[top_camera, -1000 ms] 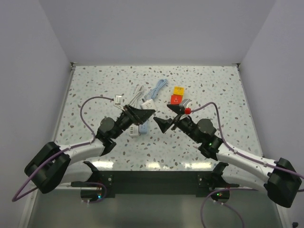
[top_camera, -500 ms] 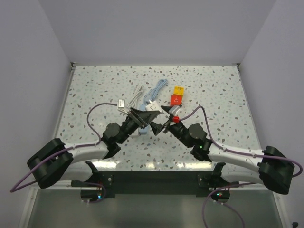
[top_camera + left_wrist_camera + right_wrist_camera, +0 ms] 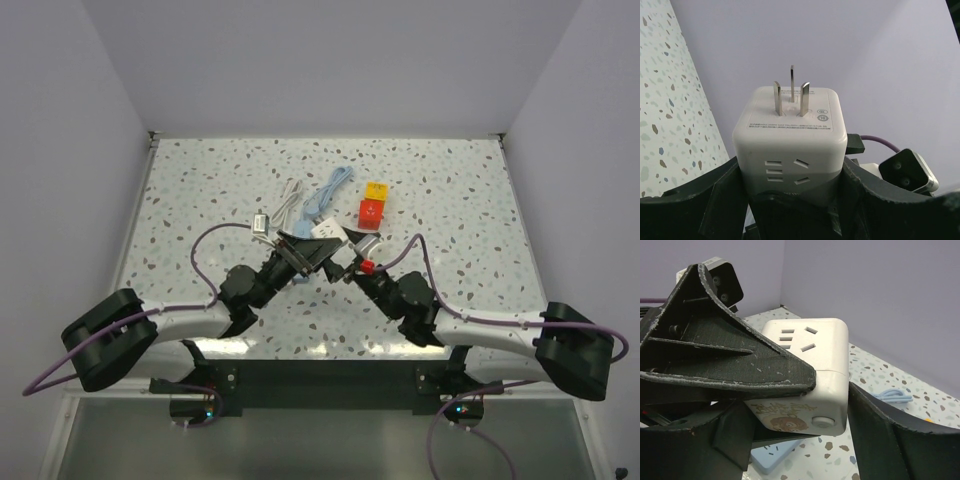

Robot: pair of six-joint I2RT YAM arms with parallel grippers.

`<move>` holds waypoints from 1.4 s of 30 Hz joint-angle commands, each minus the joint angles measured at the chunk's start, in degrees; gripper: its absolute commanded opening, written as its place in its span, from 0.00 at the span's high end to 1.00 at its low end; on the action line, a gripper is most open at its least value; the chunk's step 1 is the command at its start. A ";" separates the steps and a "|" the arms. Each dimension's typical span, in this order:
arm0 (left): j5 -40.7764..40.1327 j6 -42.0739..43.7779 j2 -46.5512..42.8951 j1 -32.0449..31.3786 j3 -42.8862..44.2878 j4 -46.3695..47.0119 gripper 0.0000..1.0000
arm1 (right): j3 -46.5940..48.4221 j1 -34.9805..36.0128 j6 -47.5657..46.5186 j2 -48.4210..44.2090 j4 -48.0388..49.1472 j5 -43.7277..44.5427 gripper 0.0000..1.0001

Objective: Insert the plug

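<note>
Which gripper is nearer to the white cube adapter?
Neither. The left gripper is clamped on the sides of the white cube adapter; the right gripper is closing on it too.

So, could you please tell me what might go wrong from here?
The right gripper is closing on the white cube adapter that the left gripper clamps, so their fingers may collide. Pulling on it could also twist the adapter in the left grip and tilt its prongs.

speckled table (image 3: 450,190) with white cable (image 3: 290,200), blue cable (image 3: 338,183), yellow block (image 3: 377,190), red block (image 3: 371,210), blue socket strip (image 3: 772,460)
</note>
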 commanded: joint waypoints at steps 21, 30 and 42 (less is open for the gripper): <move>4.20 2.47 -1.26 2.54 -4.36 10.80 0.00 | 10.37 -0.23 4.03 -6.19 -22.28 11.51 1.00; 8.24 10.28 -14.07 9.56 -16.39 8.07 0.00 | 26.09 -9.88 16.67 -5.48 -55.66 -0.37 1.00; -7.84 44.04 -43.45 10.54 -14.03 -38.92 0.00 | 44.55 -23.35 27.32 3.21 -83.89 -31.88 1.00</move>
